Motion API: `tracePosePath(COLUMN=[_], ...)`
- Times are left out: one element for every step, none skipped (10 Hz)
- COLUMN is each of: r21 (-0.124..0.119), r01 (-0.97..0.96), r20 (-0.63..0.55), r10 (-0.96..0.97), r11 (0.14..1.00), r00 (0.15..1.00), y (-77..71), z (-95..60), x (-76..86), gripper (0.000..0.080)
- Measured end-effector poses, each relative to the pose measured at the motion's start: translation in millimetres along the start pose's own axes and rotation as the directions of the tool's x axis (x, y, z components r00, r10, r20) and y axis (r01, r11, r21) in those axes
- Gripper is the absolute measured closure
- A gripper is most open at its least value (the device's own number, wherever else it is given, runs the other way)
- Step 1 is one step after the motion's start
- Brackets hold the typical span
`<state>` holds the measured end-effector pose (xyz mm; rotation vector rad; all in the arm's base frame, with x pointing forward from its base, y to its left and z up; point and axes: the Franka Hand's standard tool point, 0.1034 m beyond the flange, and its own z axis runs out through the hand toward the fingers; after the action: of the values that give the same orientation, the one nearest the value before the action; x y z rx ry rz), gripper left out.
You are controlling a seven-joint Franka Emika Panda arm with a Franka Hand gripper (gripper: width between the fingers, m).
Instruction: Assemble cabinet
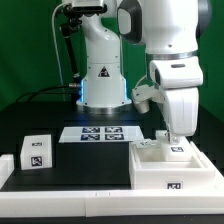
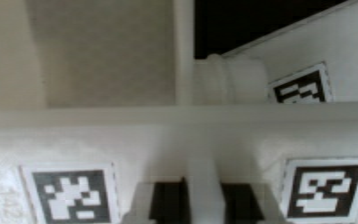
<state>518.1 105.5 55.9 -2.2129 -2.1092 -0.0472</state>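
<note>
The cabinet [image 1: 165, 168] lies as an open white box directly under the gripper [image 1: 172, 140], its hollow showing white inner walls and tags. The fingers [image 2: 160, 203] stand close about a white rib, but blur hides any grip. Beyond the cabinet's edge, well away from the gripper, bare table [image 1: 90, 160] reaches the marker board [image 1: 100, 133] and a small cube [image 1: 37, 150].

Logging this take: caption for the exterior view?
Panda gripper low over the white cabinet; marker board and small tagged cube nearby.
</note>
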Motion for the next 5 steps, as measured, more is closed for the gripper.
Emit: tracePosePath(r21=[-0.001,-0.007,-0.01,-0.017,-0.025], r01=[-0.005,-0.015,-0.023,-0.03,-0.034], r20=[-0.001,-0.006,-0.01,-0.016,-0.022], r10=[0.005,0.015,0.023,0.029,0.033], r11=[1.0,1.0,1.0,0.999,0.999], r00=[1.0,1.0,1.0,0.999,0.999], y=[1.1,6.4,14.1,24.8,33.2], z=[0.2,0.1,0.1,-0.5,-0.7], x=[0.9,3.6,4.3,4.6,4.4], gripper=[0.0729,0.0729,0.0729,0.0729,0.0729])
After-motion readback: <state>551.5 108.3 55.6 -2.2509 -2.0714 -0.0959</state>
